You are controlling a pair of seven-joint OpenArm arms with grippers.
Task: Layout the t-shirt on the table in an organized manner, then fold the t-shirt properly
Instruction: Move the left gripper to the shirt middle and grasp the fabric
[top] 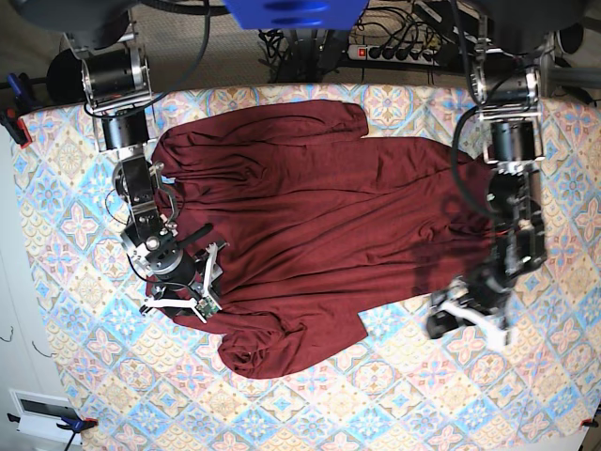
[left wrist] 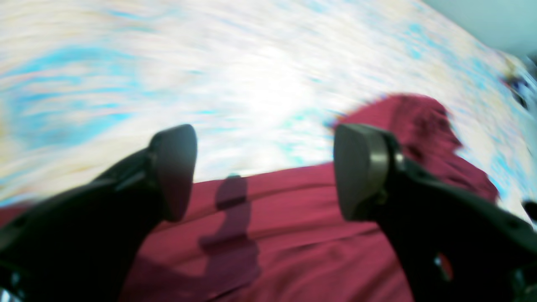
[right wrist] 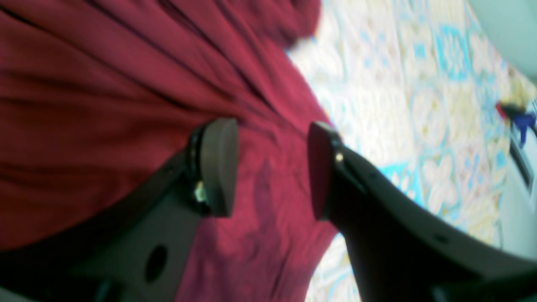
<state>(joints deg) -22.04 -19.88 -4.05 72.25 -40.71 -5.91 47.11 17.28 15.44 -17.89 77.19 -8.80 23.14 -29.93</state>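
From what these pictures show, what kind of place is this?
Probably a robot lab or test bench, not a home: two robot arms are mounted at a table with a patterned cloth, a power strip with cables lies behind it, and a t-shirt is spread out.

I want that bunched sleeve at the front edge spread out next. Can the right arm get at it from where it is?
Probably yes. The right gripper sits open over the t-shirt, just beside the bunched sleeve. Only the t-shirt and bare table lie around it, and the left gripper is far across.
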